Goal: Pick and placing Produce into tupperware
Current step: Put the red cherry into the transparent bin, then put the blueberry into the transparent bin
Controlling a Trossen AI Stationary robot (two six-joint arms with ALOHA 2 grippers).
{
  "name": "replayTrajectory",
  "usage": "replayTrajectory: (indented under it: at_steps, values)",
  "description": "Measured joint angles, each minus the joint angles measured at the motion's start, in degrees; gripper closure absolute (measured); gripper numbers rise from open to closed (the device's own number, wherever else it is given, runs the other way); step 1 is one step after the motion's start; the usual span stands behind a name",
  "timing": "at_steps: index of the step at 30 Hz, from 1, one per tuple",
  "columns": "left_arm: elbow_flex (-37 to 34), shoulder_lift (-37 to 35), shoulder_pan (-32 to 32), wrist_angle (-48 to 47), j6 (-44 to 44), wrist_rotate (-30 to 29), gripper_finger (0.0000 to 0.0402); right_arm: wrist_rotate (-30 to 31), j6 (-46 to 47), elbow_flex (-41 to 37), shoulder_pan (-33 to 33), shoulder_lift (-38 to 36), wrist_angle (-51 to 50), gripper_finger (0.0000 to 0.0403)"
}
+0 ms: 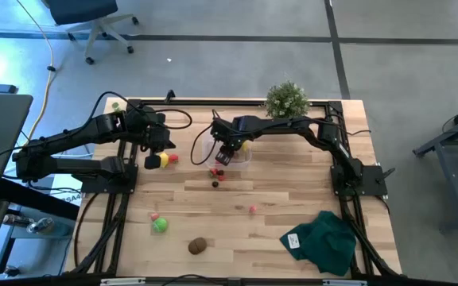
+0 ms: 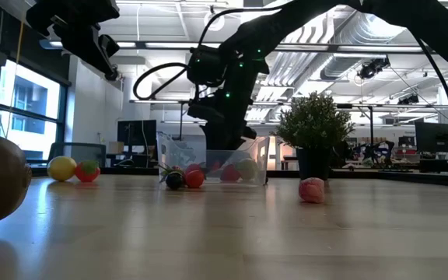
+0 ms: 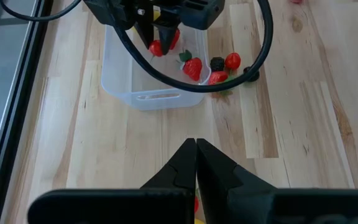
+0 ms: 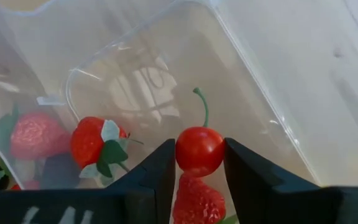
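Observation:
The clear tupperware (image 1: 230, 151) stands at the table's far middle. My right gripper (image 4: 199, 143) reaches down into it, shut on a red cherry (image 4: 199, 151). Strawberries (image 4: 92, 142) lie on the tupperware's floor. More berries (image 1: 215, 173) rest on the table just near of it. A yellow lemon (image 1: 162, 160), a green ball (image 1: 160, 225) and a brown kiwi (image 1: 197, 245) lie farther left and nearer. My left gripper (image 3: 196, 146) hangs shut above the table, left of the tupperware, holding nothing. My right gripper pinches the cherry's round body (image 4: 183, 152) between its two fingers, one on each side. The fingers come from above, slanting down into the tupperware. The cherry's green stem (image 4: 204, 109) sticks out past the fingertips. The cherry sits just over a strawberry (image 4: 199, 200) on the floor.
A bushy potted plant (image 1: 286, 99) stands at the far edge, right of the tupperware. A dark green cloth (image 1: 321, 242) lies at the near right. A small pink berry (image 1: 253, 209) lies mid-table. Bare wood spreads between the tupperware and the near edge.

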Motion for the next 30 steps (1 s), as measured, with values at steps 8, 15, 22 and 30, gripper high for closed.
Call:
replayTrajectory:
  at_steps: [8,15,22,30]
  values:
    - [0.0,0.0,0.0,0.0,0.0,0.0,0.0399,0.1,-1.5,0.0,0.0,0.0,1.2,0.0245]
    - [0.0,0.0,0.0,0.0,0.0,0.0,0.0399,-1.6,-3.3,-0.1,0.0,-0.9,1.6,0.0245]
    - [0.0,0.0,0.0,0.0,0.0,0.0,0.0399,-3.5,-8.5,-0.1,0.6,-7.8,5.6,0.0267]
    - [0.0,0.0,0.0,0.0,0.0,0.0,0.0399,-4.2,-12.2,-11.0,1.2,-22.4,17.8,0.0279]
